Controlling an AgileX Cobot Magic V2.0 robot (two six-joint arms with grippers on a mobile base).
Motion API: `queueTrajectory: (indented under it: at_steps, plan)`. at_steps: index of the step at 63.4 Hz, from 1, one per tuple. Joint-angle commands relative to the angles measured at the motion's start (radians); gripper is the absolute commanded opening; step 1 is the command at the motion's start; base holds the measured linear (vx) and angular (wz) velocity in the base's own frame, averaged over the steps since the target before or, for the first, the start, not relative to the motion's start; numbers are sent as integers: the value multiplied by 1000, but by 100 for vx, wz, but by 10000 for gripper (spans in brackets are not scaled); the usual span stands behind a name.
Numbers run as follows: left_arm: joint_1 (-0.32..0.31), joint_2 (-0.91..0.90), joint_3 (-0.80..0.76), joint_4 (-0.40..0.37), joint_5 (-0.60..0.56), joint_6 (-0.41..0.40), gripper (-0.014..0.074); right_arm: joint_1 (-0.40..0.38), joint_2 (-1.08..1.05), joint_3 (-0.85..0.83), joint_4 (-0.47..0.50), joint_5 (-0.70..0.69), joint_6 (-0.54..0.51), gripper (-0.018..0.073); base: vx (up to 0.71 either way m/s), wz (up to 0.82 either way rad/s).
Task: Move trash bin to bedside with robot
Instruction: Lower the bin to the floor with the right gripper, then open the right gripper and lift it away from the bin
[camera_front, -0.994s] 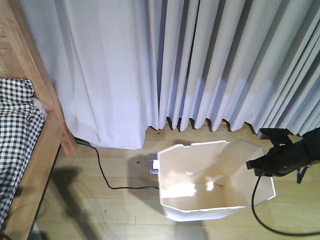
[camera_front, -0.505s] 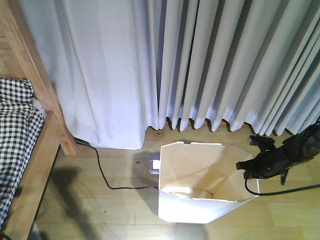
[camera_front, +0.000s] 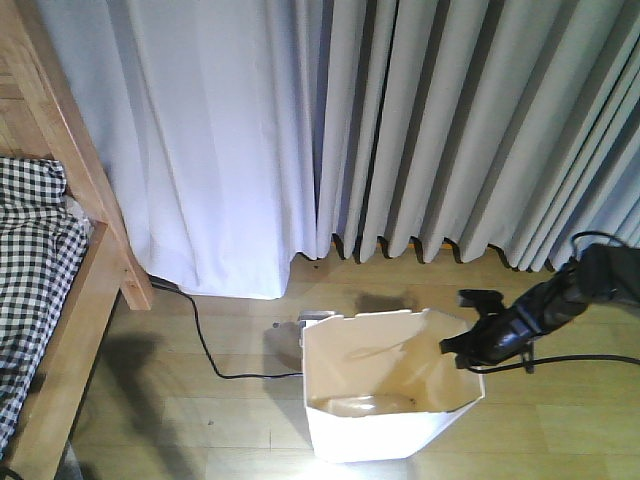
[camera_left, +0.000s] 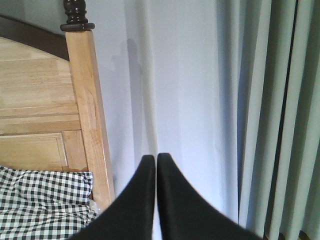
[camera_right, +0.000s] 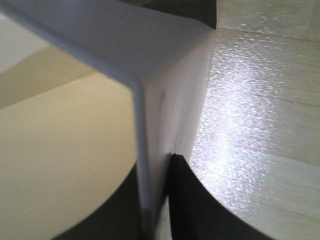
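Observation:
The white trash bin (camera_front: 385, 425) stands on the wooden floor below the curtains, its mouth facing up. My right gripper (camera_front: 468, 345) is shut on the bin's right rim; in the right wrist view the thin white wall (camera_right: 165, 115) runs between its two black fingers (camera_right: 192, 200). The bed (camera_front: 85, 290) with its light-brown frame and checked bedding (camera_front: 30, 260) lies at the far left, well apart from the bin. My left gripper (camera_left: 156, 161) is shut with nothing in it, pointing at the curtain beside the bedpost (camera_left: 87, 110).
Pale curtains (camera_front: 400, 130) hang across the whole back. A black cable (camera_front: 205, 345) trails over the floor from the bed corner towards the bin. A small white box (camera_front: 308, 325) sits just behind the bin. Another black cable (camera_front: 590, 358) hangs from the right arm.
My right gripper has pulled the bin leftwards, towards the bed, and the bin has turned more upright. The bin's mouth looks narrower now.

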Motion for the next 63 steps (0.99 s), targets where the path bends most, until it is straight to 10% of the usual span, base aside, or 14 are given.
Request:
queueTrajectory:
  at_steps: [1, 26, 63]
  plan:
    - [-6, -14, 12, -9, -75, -14, -6, 18, -27, -78, 13, 154, 88, 26, 0, 0]
    - [-6, -14, 12, -9, -75, -14, -6, 27, 101, -242, -76, 188, 213, 109, 0, 0]
    - [-6, -14, 12, -9, -75, -14, -6, 24, 109, -249, -83, 134, 217, 491, 0, 0]
